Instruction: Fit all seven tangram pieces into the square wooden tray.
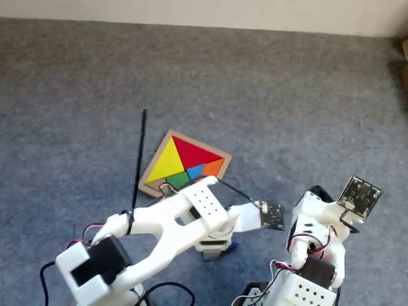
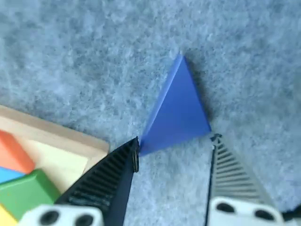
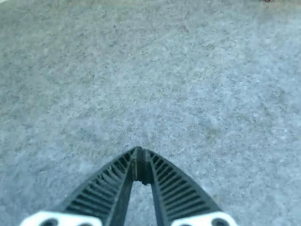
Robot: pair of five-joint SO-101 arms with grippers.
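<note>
Blue triangle [image 2: 176, 110] lies between left gripper's [image 2: 176, 140] spread fingertips [image 2: 117, 165], beside tray [image 2: 56, 136].

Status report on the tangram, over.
Left gripper open, straddling blue triangle on carpet. Right gripper shut, over bare carpet. Tray beside triangle, bare spot showing.

A hand could pass over the bare worktop [image 1: 287, 95] far and right of the tray [image 1: 153, 167]. The left arm [image 1: 191, 217] bars the tray's near edge, and a black rod [image 1: 139, 159] lies just left of it.
</note>
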